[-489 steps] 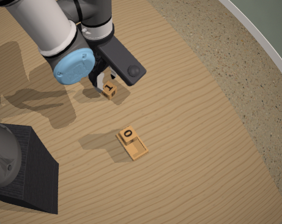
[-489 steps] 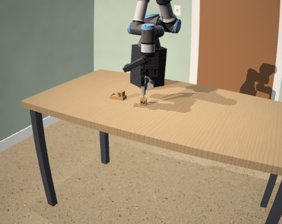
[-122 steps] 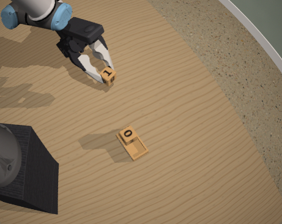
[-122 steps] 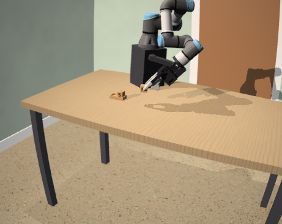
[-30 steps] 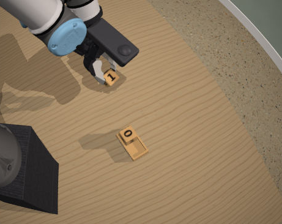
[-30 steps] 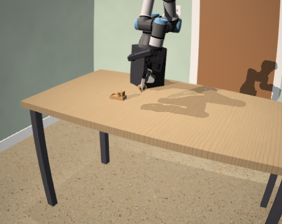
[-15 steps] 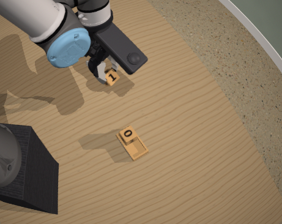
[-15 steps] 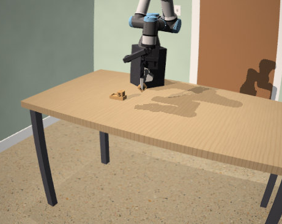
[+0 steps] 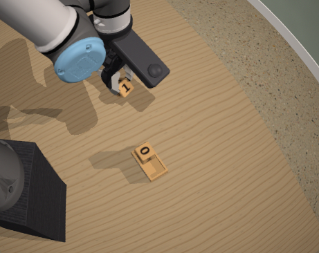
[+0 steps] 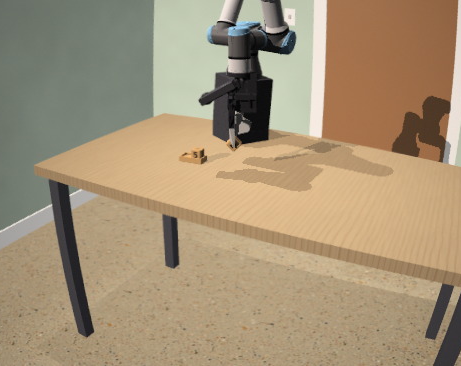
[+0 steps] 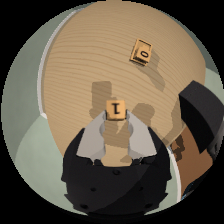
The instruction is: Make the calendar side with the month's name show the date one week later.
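Note:
My gripper (image 9: 122,83) (image 10: 233,145) (image 11: 116,110) is shut on a wooden cube, which sits between its fingertips. This held cube (image 9: 125,87) (image 11: 116,108) shows a black 1 in the top view and the wrist view, and looks tilted on a corner in the exterior view. It is outside the tray, low near the table. The tray (image 9: 158,168) (image 10: 186,159) (image 11: 142,44) holds a second cube (image 9: 144,151) (image 10: 198,153) (image 11: 144,53) in one end, with a 0 on top and a 5 on a side in the exterior view. The tray's other end is empty. The held cube's other digits are hidden.
The wooden table (image 9: 205,207) (image 10: 336,220) carries the tray, some distance from the gripper. The arm's dark pedestal (image 9: 46,197) (image 10: 221,115) stands to the left in the top view. A dark bar (image 9: 142,59) on the wrist juts out over the table beside the fingers.

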Robot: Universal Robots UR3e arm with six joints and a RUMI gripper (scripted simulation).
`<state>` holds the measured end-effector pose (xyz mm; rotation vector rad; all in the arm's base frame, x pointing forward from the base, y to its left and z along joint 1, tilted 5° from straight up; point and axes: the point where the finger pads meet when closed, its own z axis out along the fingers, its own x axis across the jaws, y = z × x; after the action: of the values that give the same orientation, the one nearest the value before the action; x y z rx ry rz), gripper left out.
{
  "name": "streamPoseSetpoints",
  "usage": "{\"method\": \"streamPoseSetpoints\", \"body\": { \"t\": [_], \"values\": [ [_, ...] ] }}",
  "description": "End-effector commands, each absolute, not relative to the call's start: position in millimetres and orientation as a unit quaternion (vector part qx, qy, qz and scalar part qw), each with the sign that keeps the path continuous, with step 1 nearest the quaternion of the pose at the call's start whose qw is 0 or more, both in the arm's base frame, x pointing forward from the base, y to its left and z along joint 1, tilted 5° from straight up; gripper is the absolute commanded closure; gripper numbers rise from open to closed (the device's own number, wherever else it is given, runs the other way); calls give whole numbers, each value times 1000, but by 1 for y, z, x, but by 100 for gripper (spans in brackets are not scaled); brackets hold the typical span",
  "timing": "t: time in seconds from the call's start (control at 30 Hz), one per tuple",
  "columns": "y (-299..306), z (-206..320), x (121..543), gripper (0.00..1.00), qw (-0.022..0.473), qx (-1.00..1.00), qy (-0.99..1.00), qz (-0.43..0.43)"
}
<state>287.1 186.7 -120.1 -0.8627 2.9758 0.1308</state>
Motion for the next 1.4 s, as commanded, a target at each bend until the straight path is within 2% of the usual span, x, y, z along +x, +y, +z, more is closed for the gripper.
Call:
{"method": "streamPoseSetpoints", "body": {
  "t": [0.0, 0.4, 0.87, 1.37],
  "values": [
    [188, -122, 286, 89, 1, -286, 954, 89],
    [188, -120, 288, 89, -11, -284, 947, 153],
    [187, -121, 288, 89, -18, -284, 943, 171],
    [186, -121, 289, 89, -46, -281, 921, 265]
  ]
}}
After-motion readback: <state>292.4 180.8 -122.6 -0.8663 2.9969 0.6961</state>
